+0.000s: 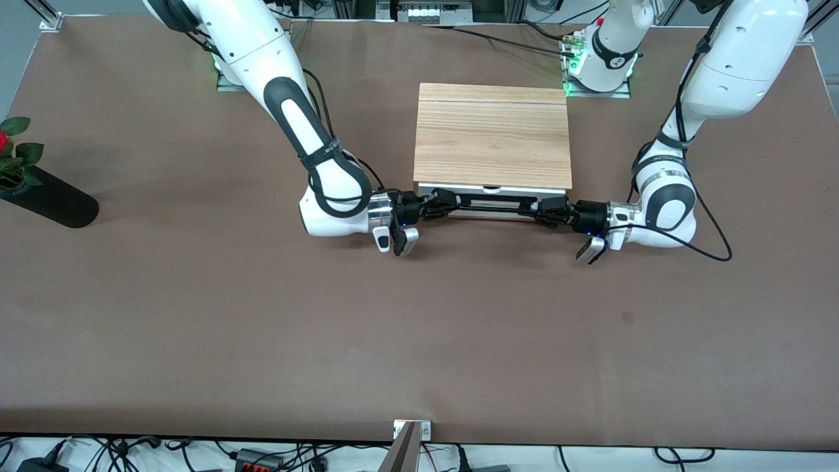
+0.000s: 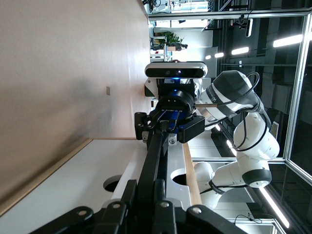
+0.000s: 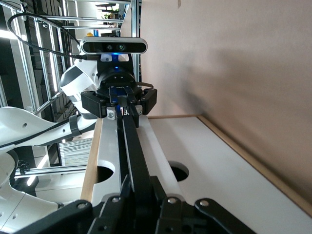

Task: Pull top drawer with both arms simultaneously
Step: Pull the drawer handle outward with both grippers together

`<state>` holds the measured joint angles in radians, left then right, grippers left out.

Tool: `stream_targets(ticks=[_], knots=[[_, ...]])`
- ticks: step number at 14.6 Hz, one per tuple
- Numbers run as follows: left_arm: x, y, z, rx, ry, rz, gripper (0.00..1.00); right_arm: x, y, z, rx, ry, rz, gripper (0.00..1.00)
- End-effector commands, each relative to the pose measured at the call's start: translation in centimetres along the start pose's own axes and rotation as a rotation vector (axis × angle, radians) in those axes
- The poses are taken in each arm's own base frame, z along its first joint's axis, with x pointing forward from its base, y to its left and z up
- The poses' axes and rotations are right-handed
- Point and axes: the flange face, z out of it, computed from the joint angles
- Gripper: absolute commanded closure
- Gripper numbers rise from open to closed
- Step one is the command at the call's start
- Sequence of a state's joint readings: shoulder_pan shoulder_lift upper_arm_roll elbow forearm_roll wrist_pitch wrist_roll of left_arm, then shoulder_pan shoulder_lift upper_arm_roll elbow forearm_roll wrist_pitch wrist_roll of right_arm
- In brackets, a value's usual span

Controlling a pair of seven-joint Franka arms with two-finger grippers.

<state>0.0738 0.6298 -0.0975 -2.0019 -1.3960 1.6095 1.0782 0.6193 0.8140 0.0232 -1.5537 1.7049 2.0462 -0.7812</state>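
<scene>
no text, label, brand or number can be read anywhere in these views.

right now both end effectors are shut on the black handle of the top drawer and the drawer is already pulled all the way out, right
Not quite. The left end effector and right end effector are shut on the black handle, but the front view shows the top drawer barely out from under the cabinet top, not pulled all the way.

High front camera faces robots; close wrist cameras share drawer handle (image 1: pixel 491 201).
</scene>
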Motion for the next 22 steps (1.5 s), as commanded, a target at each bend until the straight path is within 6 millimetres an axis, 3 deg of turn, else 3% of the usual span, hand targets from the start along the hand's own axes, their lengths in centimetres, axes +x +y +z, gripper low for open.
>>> stream_targets(ticks=[1, 7, 10, 14, 15, 16, 17, 18, 19, 20, 21, 22], knots=[[2.9, 1.3, -0.9, -0.017, 0.021, -0.004, 0.99, 3.3, -1.4, -2.1, 0.033, 0.050, -0.024, 0.92], [6.5, 0.0, -1.5, -0.020, 0.036, 0.023, 0.99, 6.1, -1.6, -4.0, 0.046, 0.128, -0.041, 0.92], [7.7, 0.3, -1.9, -0.018, 0.042, 0.023, 0.99, 7.5, -2.1, -4.5, 0.034, 0.197, -0.046, 0.92], [9.1, -0.6, -2.8, -0.012, 0.055, 0.039, 0.99, 8.7, -3.0, -5.9, 0.066, 0.237, -0.042, 0.92], [9.2, -0.6, -2.7, -0.010, 0.055, 0.042, 0.99, 8.7, -3.0, -5.9, 0.068, 0.237, -0.044, 0.86], [9.2, -0.6, -2.8, -0.010, 0.056, 0.042, 0.99, 8.6, -3.0, -5.8, 0.068, 0.236, -0.042, 0.68], [9.2, -0.6, -2.8, -0.009, 0.055, 0.043, 0.99, 8.5, -2.9, -5.7, 0.069, 0.234, -0.034, 0.59], [9.1, -0.6, -2.8, -0.011, 0.054, 0.042, 0.99, 8.6, -3.0, -5.7, 0.076, 0.234, -0.025, 0.38], [9.1, -0.7, -2.8, -0.010, 0.053, 0.040, 0.93, 8.6, -3.1, -5.7, 0.083, 0.230, -0.001, 0.09], [8.9, -0.8, -2.8, -0.011, 0.050, 0.037, 0.71, 8.5, -3.1, -5.6, 0.085, 0.227, 0.022, 0.04], [8.8, -0.8, -2.7, -0.012, 0.051, 0.034, 0.08, 8.5, -3.0, -5.6, 0.083, 0.227, 0.031, 0.00], [8.6, -0.9, -2.7, -0.015, 0.050, 0.031, 0.00, 8.5, -3.0, -5.6, 0.081, 0.229, 0.033, 0.00]])
